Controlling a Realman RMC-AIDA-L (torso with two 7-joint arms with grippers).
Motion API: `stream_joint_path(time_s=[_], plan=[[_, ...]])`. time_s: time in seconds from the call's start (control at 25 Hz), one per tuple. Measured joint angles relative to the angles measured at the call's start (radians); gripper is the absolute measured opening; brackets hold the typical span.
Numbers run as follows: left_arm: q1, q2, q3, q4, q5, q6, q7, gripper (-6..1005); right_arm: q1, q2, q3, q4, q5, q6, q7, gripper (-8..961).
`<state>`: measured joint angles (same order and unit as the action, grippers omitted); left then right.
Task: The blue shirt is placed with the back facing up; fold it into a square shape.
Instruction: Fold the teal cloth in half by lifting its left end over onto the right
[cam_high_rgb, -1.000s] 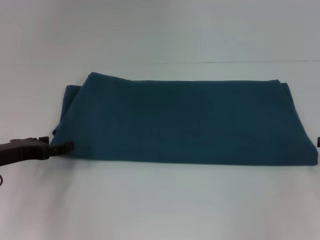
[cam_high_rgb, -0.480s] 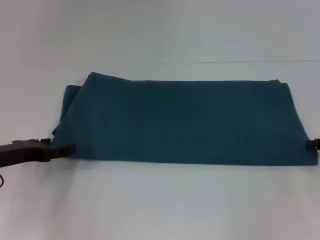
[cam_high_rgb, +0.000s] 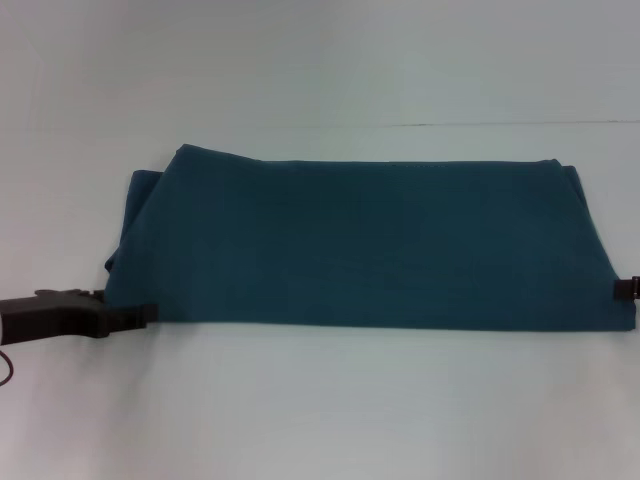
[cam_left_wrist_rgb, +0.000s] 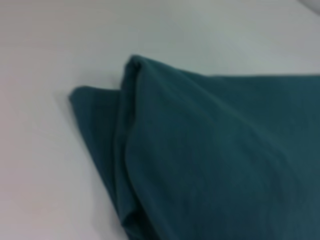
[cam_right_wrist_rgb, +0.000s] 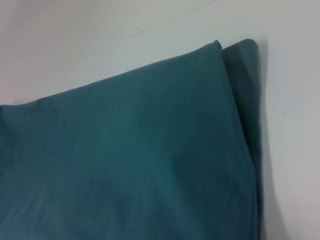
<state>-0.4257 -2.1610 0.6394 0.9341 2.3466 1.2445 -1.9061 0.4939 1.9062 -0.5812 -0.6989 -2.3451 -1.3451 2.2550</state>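
Left gripper (cam_high_rgb: 128, 318) now positioned at the near-left corner of the blue shirt (cam_high_rgb: 370, 245), lower and closer to the near edge of the tabletop (cam_high_rgb: 320, 410) than one second ago, when positioned slightly higher along the shirt's left side; tip touching or just under the corner of the fabric. Finger opening faintly discernible in the head view, own fingers absent from the left wrist view: gripper open, and no fabric seen to be held. Blue shirt lying flat at the middle of the tabletop as a wide folded band, long side running left to right, plain side up, no lettering showing; outline unchanged over the last second. Left end showing stacked layers with one inner fold protruding past the upper layer, as confirmed in the left wrist view. Right end showing two layers nearly flush. Right gripper (cam_high_rgb: 626, 288) only a dark sliver at the right end of the shirt, already in view one second ago; opening impossible to tell. Judgement: both arms closing in on the two ends, band fold complete, final crosswise fold into a square not yet begun, grasp of corners presumably required next
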Motion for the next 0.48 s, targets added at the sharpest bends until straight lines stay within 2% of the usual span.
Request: stream_joint_path(time_s=[0.12, 0.36, 0.44, 0.48], plan=[[-0.005, -0.001, 0.01, 0.002, 0.013, -0.013, -0.005, 884, 0.0, 0.0, 0.0, 0.0, 0.001, -0.002, 0.0, 760], [-0.013, 0.001, 0.009, 0.006, 0.016, -0.021, -0.016, 680, -0.001, 0.001, 0.0, -0.001, 0.002, -0.003, -0.002, 759], [-0.015, 0.002, 0.008, 0.006, 0.016, -0.023, -0.021, 478, -0.002, 0.0, 0.0, -0.001, 0.003, -0.003, -0.002, 759], [-0.015, 0.002, 0.008, 0.006, 0.016, -0.023, -0.022, 429, -0.003, 0.0, 0.0, -0.001, 0.003, -0.003, -0.002, 759]])
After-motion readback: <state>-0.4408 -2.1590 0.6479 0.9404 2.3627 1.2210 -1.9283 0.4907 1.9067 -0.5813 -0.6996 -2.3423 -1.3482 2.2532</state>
